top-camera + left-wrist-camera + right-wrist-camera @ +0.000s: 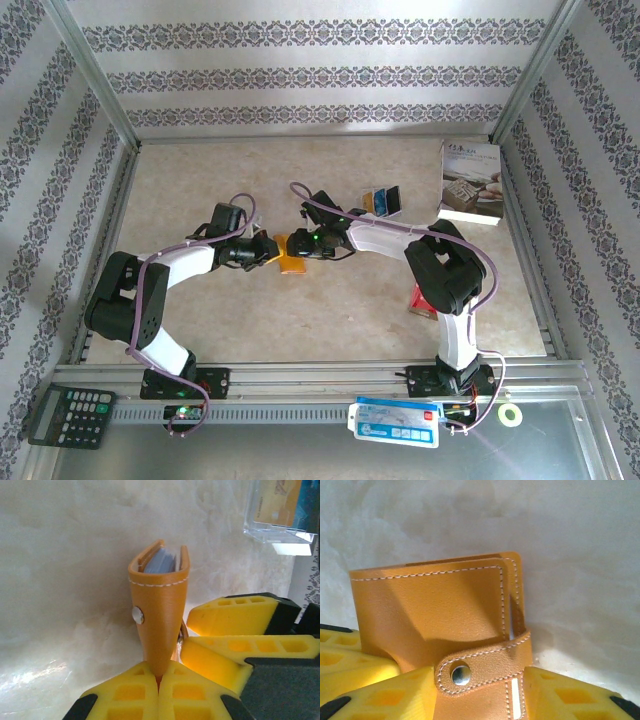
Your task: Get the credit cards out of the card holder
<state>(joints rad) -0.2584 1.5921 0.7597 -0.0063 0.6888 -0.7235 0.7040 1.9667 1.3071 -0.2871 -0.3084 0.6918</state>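
Observation:
The card holder point(160, 605), an orange-tan leather wallet, stands folded on edge above the table, its snap strap point(485, 662) fastened. My left gripper point(160, 680) is shut on its lower corner. Grey-blue layers point(162, 561) show in its top end; I cannot tell credit cards from panels there. My right gripper point(480, 700) is open, a yellow finger point(395, 695) on each side of the strap, close against it. In the top view the card holder point(293, 262) sits between the left gripper point(270, 250) and the right gripper point(302, 243) at mid table.
A clear stand with cards point(383, 201) sits behind the grippers, and a white book point(470, 185) lies at the back right. A red object point(420, 298) lies by the right arm. A calculator point(68, 415), a packet point(395, 422) and a tape roll point(510, 415) rest on the near rail.

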